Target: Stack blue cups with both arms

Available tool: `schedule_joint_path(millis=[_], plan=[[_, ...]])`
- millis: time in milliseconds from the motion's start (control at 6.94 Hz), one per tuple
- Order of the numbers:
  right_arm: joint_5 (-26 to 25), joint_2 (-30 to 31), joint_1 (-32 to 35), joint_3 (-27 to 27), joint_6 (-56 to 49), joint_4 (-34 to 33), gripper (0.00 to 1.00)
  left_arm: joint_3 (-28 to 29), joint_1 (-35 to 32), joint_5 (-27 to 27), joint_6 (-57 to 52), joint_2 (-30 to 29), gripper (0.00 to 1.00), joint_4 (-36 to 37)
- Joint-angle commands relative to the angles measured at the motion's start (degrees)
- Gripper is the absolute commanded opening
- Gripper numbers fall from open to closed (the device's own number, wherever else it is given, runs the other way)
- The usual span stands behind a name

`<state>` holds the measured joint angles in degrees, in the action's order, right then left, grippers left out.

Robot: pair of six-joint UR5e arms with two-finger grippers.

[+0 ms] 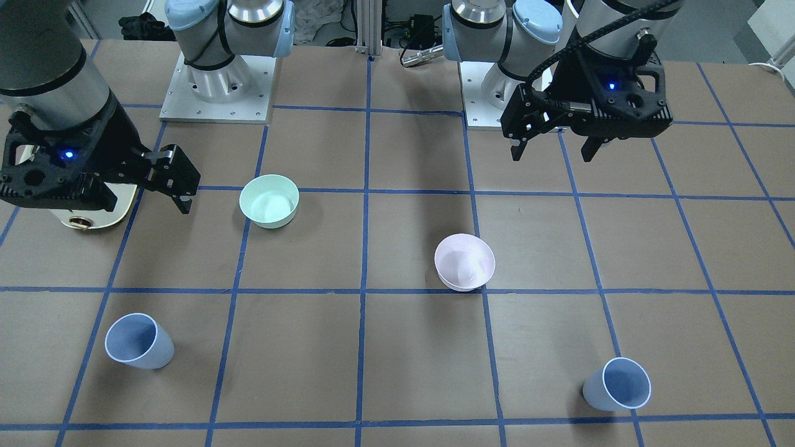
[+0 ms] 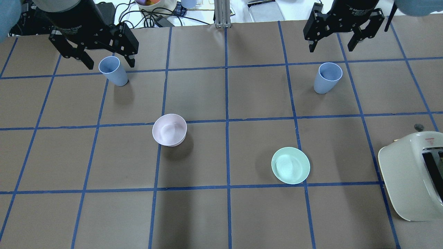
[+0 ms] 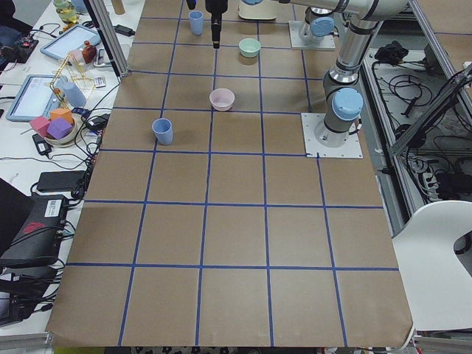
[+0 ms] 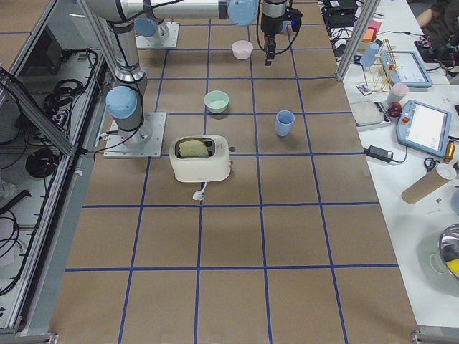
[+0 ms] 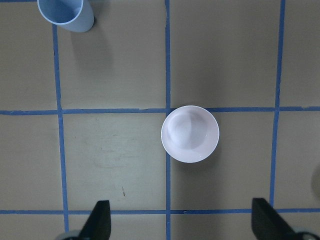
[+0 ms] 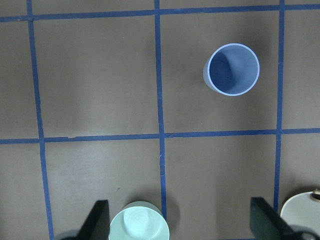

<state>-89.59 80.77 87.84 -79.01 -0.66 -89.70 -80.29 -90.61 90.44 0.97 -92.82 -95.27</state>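
Observation:
Two pale-blue cups stand upright and apart on the table. One is on my left side [image 2: 114, 71] [image 1: 618, 385] and one on my right side [image 2: 327, 77] [image 1: 138, 341]. My left gripper [image 2: 110, 65] [image 1: 551, 155] is open and empty, high above the table. In the left wrist view its cup [image 5: 65, 12] is at the top left, well away from the fingertips [image 5: 97, 222]. My right gripper [image 2: 331, 47] is open and empty, also held high. In the right wrist view its cup [image 6: 231, 69] is at the upper right, ahead of the fingertips [image 6: 267, 220].
A pale pink bowl [image 2: 169, 129] [image 5: 190, 134] sits left of centre. A mint-green bowl [image 2: 290, 165] [image 6: 139, 222] sits right of centre. A cream toaster [image 2: 412, 176] stands on the table's right side. Blue tape lines grid the brown table [image 2: 225, 214].

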Motion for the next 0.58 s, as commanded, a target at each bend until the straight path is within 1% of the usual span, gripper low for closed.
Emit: schedule_joint_path(millis=[0, 432], plan=[[0.03, 0.0, 0.05, -0.09, 0.05, 0.05, 1.0, 0.13, -0.09, 0.0, 0.0, -0.25, 1.0, 0.0], [0.03, 0.0, 0.05, -0.09, 0.14, 0.05, 1.0, -0.13, -0.09, 0.0, 0.0, -0.17, 1.0, 0.0]])
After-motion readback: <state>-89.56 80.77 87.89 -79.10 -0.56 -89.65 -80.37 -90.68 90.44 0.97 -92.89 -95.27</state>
